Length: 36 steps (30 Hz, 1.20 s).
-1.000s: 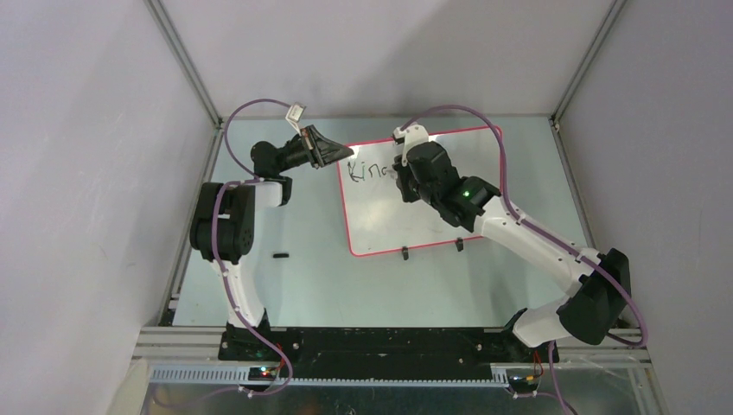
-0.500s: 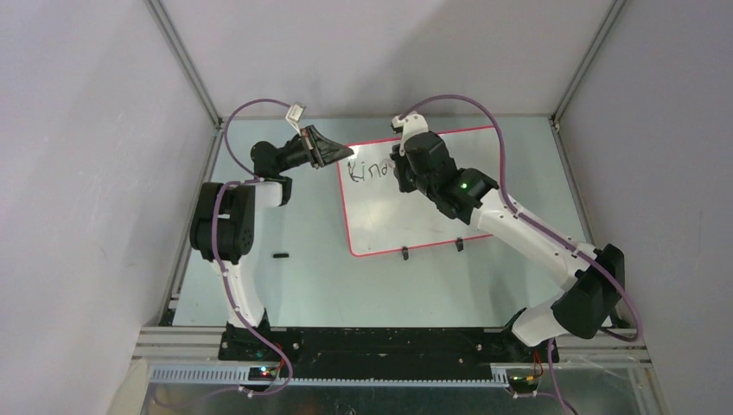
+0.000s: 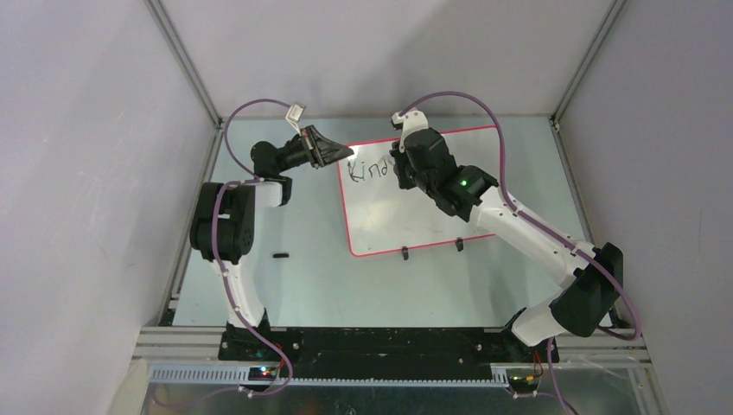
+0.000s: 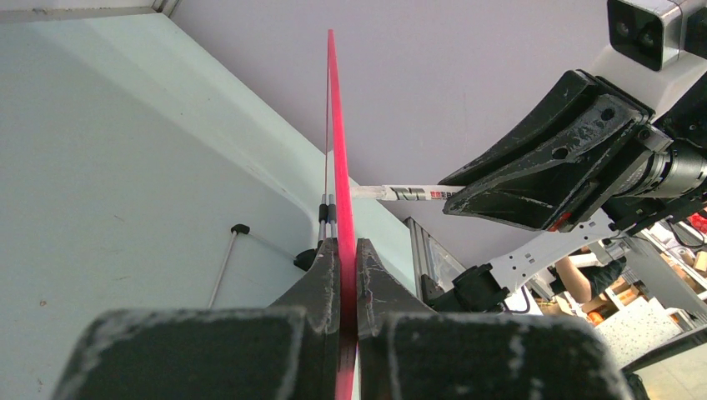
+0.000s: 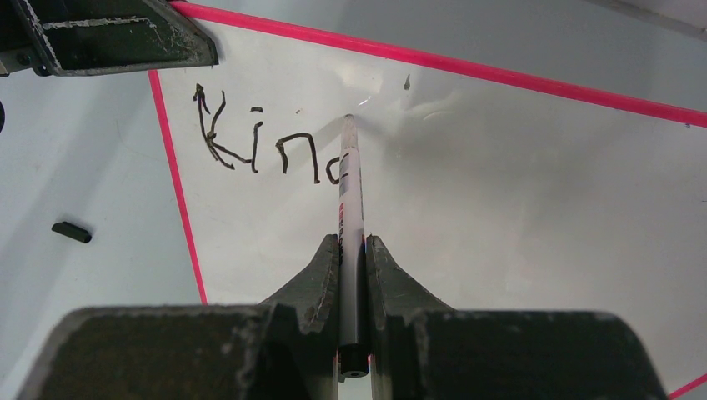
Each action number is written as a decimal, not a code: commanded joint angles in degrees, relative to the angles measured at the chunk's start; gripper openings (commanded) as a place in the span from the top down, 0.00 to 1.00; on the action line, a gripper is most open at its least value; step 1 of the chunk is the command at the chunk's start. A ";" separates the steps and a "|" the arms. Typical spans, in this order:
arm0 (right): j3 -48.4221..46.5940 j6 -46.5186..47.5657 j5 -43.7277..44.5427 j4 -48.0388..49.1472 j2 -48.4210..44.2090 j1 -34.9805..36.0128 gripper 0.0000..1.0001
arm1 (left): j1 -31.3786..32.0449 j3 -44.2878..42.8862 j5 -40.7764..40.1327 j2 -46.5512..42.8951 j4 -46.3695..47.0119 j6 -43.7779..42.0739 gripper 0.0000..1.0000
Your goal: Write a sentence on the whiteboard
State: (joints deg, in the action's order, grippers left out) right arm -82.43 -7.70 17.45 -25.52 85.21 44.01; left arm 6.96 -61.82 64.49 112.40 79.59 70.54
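1. Overhead view: the whiteboard (image 3: 415, 216) sits on the surface (image 3: 328, 277), between both arms.
2. Only the left wrist view shows the left gripper (image 4: 346, 250) pinching its red rim.
3. Right wrist view: the right gripper (image 5: 353, 246) pinches a marker (image 5: 350, 183), its tip just beyond the letters (image 5: 250, 146) "Kind".

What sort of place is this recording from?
Probably a lab robot cell: plain walls on aluminium framing enclose the table, the left arm and right arm are bolted at its edge, workshop clutter shows beyond.

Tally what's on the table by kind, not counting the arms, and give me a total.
whiteboard: 1
marker: 1
small black loose piece: 1
Total: 3
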 commanded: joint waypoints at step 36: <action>5.59 -1.74 0.59 -3.01 -3.69 0.32 1.00 | 0.62 -0.85 0.52 -0.91 6.99 1.69 1.00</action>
State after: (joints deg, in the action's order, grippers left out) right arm -77.73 -8.99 17.30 -26.55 82.78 44.42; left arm 6.96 -61.82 64.42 112.53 79.61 70.65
